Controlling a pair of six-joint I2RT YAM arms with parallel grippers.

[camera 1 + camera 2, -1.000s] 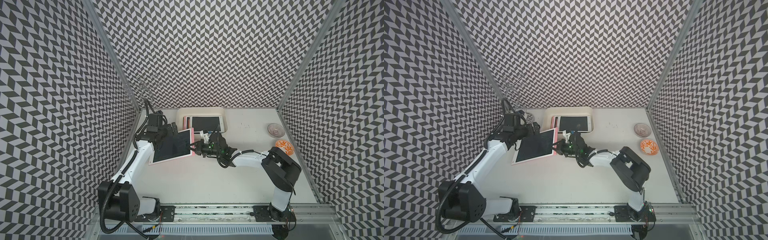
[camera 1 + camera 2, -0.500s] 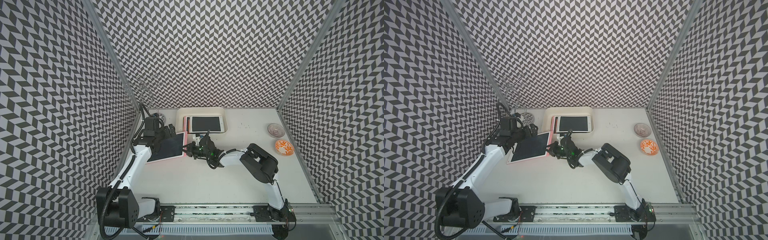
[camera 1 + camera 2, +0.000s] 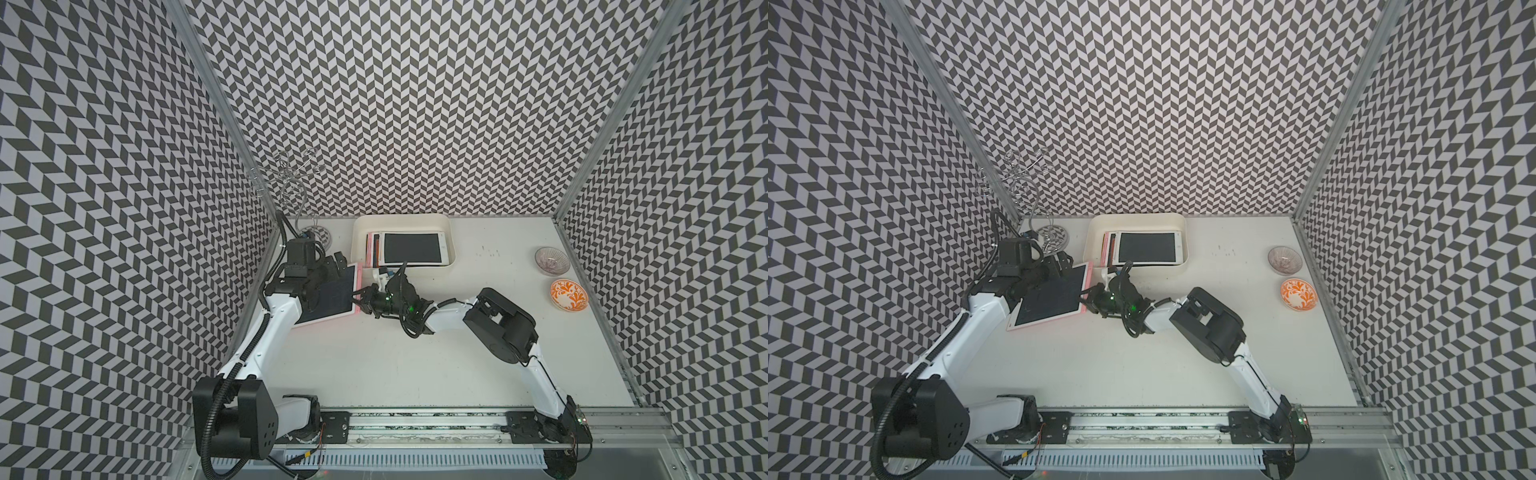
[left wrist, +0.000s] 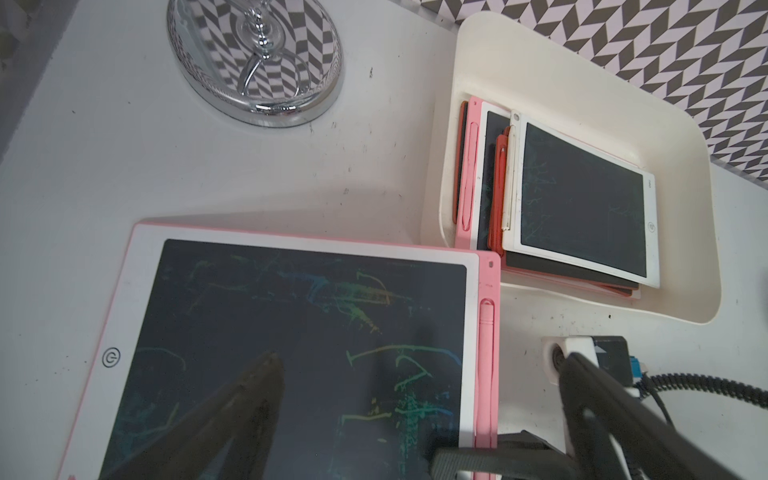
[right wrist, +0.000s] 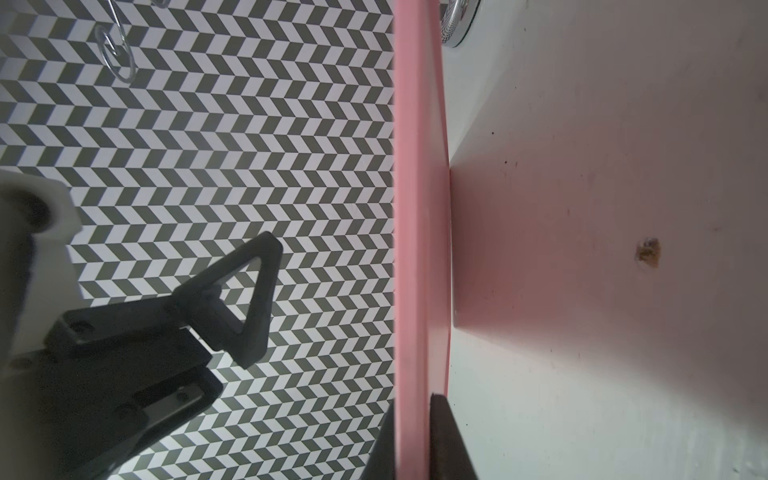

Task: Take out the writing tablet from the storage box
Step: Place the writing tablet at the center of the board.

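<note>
Writing tablet [image 3: 334, 301] is out, just off the storage box's [image 3: 432, 272] front-left corner. Right tool [image 3: 357, 301] pinches its box-side pink edge. Left tool [image 4: 419, 365] is spread wide over the screen. We'd judge set-down is next.

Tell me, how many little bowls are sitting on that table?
2. A clear glass bowl sits near the right edge of the table, and an orange-patterned bowl sits just in front of it. Neither is covered, and no other bowl shows.
</note>
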